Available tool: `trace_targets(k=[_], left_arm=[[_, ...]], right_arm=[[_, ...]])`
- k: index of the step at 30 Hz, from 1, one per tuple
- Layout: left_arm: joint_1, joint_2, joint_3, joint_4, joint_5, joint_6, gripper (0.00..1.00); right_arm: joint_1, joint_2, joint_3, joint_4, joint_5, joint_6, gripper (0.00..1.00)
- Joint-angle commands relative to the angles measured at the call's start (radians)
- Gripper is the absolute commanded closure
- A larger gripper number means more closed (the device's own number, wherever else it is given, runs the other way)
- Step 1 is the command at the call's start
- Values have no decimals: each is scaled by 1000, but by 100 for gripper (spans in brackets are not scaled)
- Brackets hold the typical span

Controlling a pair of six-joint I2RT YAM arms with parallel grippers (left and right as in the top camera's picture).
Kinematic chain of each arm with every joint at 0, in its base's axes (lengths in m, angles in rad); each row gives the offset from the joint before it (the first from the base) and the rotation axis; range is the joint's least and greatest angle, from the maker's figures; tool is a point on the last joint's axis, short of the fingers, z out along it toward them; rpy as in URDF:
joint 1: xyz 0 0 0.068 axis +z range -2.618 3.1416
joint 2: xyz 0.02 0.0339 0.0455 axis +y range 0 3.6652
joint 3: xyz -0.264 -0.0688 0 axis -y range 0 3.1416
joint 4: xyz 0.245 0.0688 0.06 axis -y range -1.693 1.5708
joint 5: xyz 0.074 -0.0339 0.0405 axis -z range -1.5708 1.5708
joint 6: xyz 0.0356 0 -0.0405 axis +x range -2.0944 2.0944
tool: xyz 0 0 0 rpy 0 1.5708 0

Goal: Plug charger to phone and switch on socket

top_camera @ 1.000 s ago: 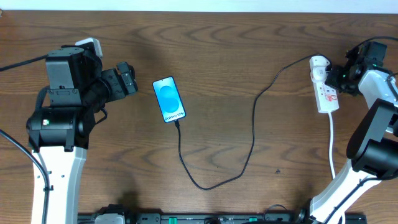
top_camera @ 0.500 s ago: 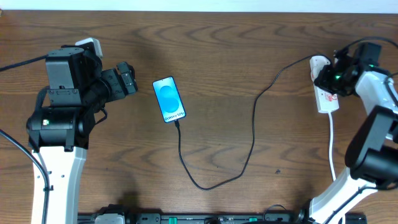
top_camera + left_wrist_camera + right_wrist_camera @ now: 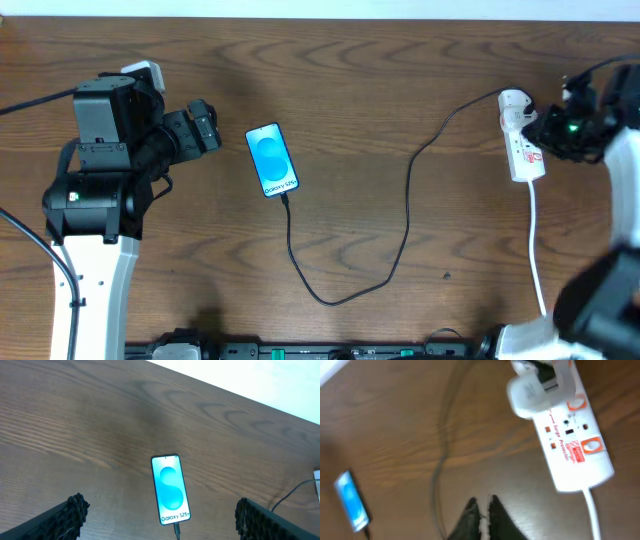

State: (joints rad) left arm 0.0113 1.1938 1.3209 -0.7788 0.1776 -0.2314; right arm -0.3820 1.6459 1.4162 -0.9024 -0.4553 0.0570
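The phone (image 3: pixel 272 160) lies left of centre with its blue "Galaxy S25+" screen up; it also shows in the left wrist view (image 3: pixel 170 489) and small in the right wrist view (image 3: pixel 351 500). The black charger cable (image 3: pixel 404 215) runs from the phone's near end, loops toward me and rises to a white adapter on the socket (image 3: pixel 522 148). The socket, white with red markings (image 3: pixel 572 440), lies at the right. My left gripper (image 3: pixel 160 519) is open and empty, left of the phone. My right gripper (image 3: pixel 482 510) is shut and empty, above the table beside the socket.
The socket's thick white cord (image 3: pixel 537 250) runs toward the front edge at the right. The arm bases stand at the front left and front right corners. The brown wooden table (image 3: pixel 380 80) shows bare wood at the back.
My right arm has pulled back to the right, off the socket. The left arm, phone and cable have not moved.
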Motion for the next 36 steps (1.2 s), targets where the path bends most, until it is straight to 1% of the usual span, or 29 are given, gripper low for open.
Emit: trace_targets(k=[1,2,4,8,13,16,19,23,25,28,32,36], left_arm=[[3,1,0,1,-3,6,4],[3,1,0,1,-3,5,4],[3,1,0,1,-3,5,4],[3,1,0,1,-3,6,4],[3,1,0,1,-3,6,4],[3,1,0,1,-3,6,4],[3,1,0,1,-3,5,4],[3,1,0,1,-3,6,4],[3,1,0,1,-3,5,4],[3,1,0,1,-3,5,4],[3,1,0,1,-3,6,4],[3,1,0,1,-3,5,4]], right_arm=[[4,-201,9,-56,-32,-40,65],[4,-261,9,-84,-28,-40,42],[4,-354,9,-138,-21,-39,1],[4,-537,9,-203,-14,-40,1],[4,-702,9,-258,32,-46,1],[6,-782,9,-273,35,-130,1],[54,-845,8,-288,38,-216,1],[84,-899,-28,-274,40,-250,1],[101,-937,-80,-214,50,-249,1],[162,-1022,-227,-42,74,-250,1],[264,-1168,-508,235,158,-249,1],[297,-1290,-770,470,182,-250,1]])
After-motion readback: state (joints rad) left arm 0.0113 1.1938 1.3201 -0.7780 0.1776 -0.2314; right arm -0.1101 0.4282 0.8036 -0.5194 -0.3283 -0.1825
